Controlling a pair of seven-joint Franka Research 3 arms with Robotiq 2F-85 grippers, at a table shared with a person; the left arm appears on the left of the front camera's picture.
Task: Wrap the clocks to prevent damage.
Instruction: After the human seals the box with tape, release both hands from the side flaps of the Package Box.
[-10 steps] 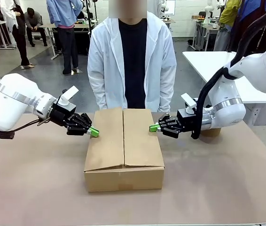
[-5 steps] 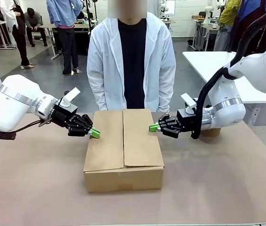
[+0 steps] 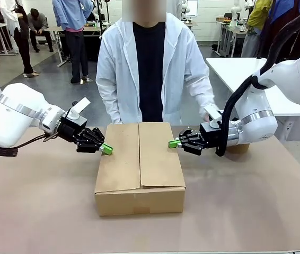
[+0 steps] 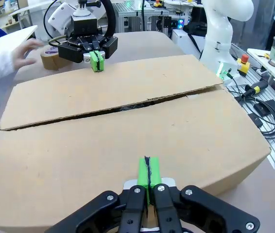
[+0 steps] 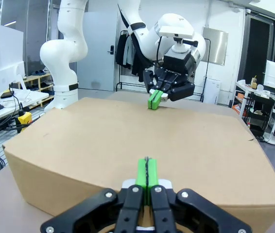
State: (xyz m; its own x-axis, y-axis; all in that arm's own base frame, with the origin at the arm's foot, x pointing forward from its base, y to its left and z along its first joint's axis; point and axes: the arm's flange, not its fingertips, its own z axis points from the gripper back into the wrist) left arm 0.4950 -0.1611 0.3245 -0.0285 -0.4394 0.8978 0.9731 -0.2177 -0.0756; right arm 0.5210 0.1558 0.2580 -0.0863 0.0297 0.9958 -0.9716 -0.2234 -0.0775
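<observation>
While the left gripper (image 3: 107, 149), jaws pressed together, rests on the carton (image 3: 139, 164) flap beneath it, the right gripper (image 3: 173, 143), likewise closed and empty, pins the opposite flap. The clocks presumably lie inside, so sealing with the tape roll (image 4: 49, 59) seems next.

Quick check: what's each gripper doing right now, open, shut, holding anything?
Left gripper: shut, empty, tips at the carton top's left edge.
Right gripper: shut, empty, tips at its right edge.

Light: bright, even, from overhead.
Shadows: soft and faint, around carton (image 3: 139, 201) on table (image 3: 44, 211).
Focus: sharp up close, softer far off.
Edges: bent by wide angle in wrist views.
</observation>
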